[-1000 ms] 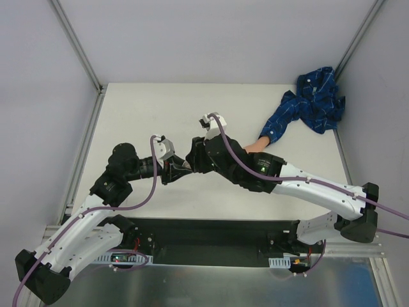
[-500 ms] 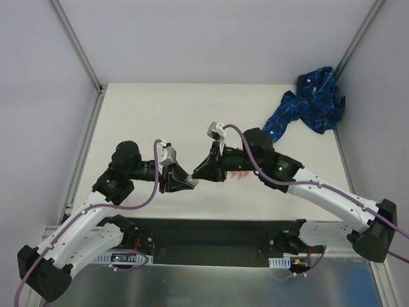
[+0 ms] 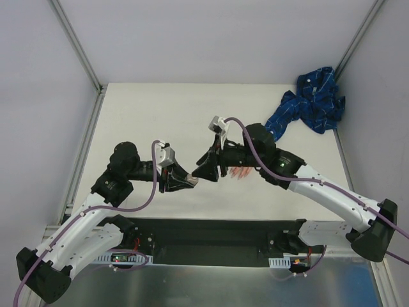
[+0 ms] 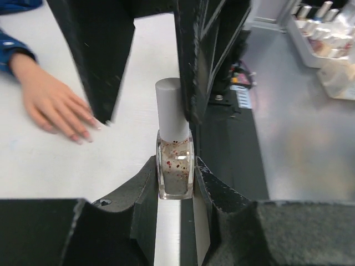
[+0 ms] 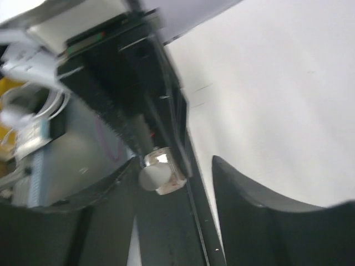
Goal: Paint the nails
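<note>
My left gripper is shut on a small clear polish bottle with red glitter and a grey cap. It holds the bottle above the table, cap pointing at the right gripper. My right gripper faces it, open. In the right wrist view the cap lies close to one side of the wide-apart jaws of that gripper. The flesh-coloured mannequin hand lies flat on the table, its pinkish nails visible. Its fingers peek out under the right arm.
The blue patterned sleeve trails to the back right corner. A black strip runs along the table's near edge. Off the table, several small bottles stand in a row.
The right arm has turned, uncovering the mannequin fingers, with its gripper still pointed at the bottle. The left gripper has shifted slightly toward the table's near edge, still holding the bottle.
</note>
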